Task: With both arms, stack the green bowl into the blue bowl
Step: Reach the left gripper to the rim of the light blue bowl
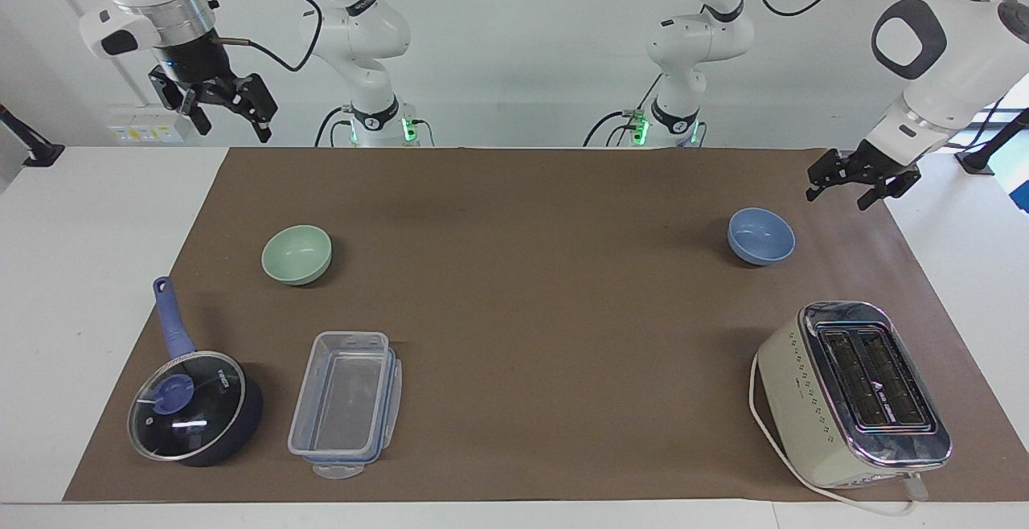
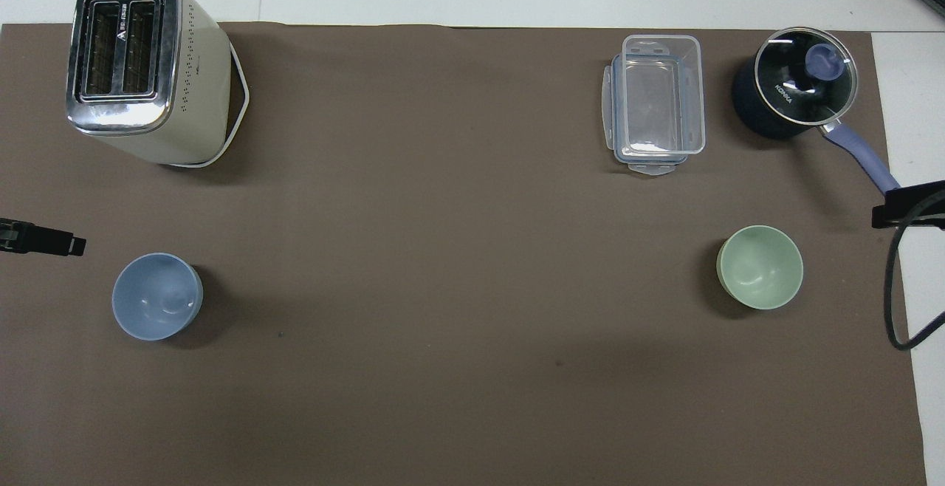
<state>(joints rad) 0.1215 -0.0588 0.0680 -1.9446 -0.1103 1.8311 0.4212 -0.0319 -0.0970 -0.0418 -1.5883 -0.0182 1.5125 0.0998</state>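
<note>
1. Hanging over the brown mat [image 1: 530, 215] at the left arm's end, the left gripper [image 1: 855, 188] had its jaws spread and gripped nothing.
2. The right gripper [image 1: 223, 108], raised at the right arm's end, was likewise spread and unladen.
3. The blue bowl [image 1: 760, 235] sat on the mat near the left gripper, untouched; the green bowl [image 1: 297, 254] sat well apart, toward the right arm's end.
4. A toaster [image 1: 854, 392], a saucepan [image 1: 195, 406] and a clear container [image 1: 346, 403] stood farther from the robots.

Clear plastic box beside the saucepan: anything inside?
Empty: the clear rectangular plastic box shows only its own bare bottom through its closed clear lid.
</note>
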